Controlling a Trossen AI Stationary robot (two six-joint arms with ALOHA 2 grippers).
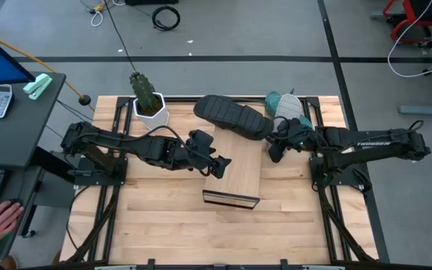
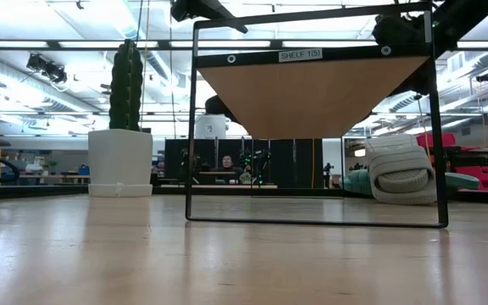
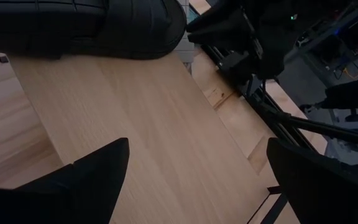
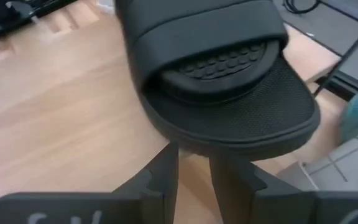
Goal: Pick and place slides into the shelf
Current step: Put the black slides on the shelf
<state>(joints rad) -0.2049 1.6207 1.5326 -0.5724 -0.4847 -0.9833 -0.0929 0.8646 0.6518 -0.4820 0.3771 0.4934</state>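
On the shelf top, black slide beside right gripper, left gripper spread nearby.

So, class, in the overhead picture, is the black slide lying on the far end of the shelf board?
Yes: the black slide lies across the far end of the shelf, with the right gripper at its edge.

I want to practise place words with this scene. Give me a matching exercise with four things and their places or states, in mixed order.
Things:
1. black slide
2. left end effector
3. plant
4. light grey slide

Places or states:
A. open, above the shelf
B. far left corner of the table, in a white pot
C. across the shelf's far end, beside the right end effector
D. far right, beside the teal slide

Pairs: 1-C, 2-A, 3-B, 4-D
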